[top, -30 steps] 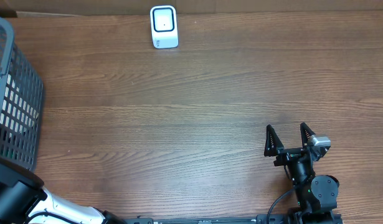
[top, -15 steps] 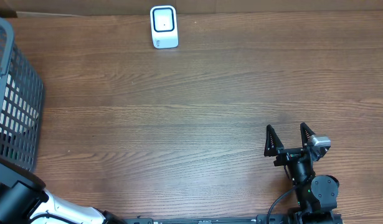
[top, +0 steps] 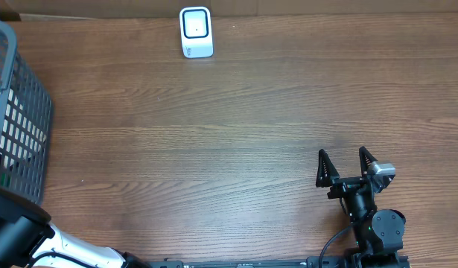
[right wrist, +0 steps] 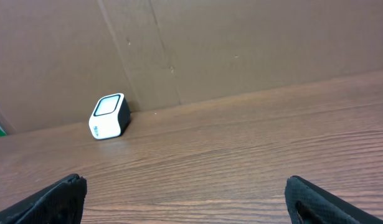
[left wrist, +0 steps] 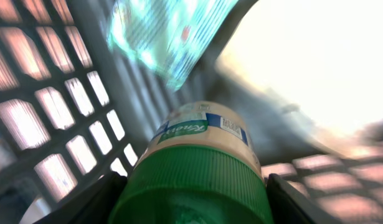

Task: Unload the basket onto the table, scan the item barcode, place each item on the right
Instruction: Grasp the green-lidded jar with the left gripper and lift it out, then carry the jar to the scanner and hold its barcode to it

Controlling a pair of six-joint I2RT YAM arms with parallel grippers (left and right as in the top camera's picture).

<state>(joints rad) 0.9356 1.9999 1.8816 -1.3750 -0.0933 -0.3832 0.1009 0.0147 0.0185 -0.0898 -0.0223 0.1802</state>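
In the left wrist view a jar with a green ribbed lid (left wrist: 194, 180) and a cream label fills the space between my left gripper's (left wrist: 192, 202) black fingers, which press on both sides of the lid inside the grey mesh basket (left wrist: 48, 106). The white barcode scanner (top: 196, 31) stands at the table's far edge, also small in the right wrist view as the scanner (right wrist: 109, 116). My right gripper (top: 347, 165) rests open near the front right with nothing between its fingers. The left gripper itself is hidden in the overhead view; only its arm (top: 20, 234) shows.
The basket (top: 16, 119) stands at the table's left edge with packaged goods inside, among them a crinkled teal packet (left wrist: 160, 31) behind the jar. A brown cardboard wall (right wrist: 241, 43) backs the table beyond the scanner.
The left arm at the bottom left has shifted slightly; the contents seen through the basket wall look a little different. The right arm has not moved.
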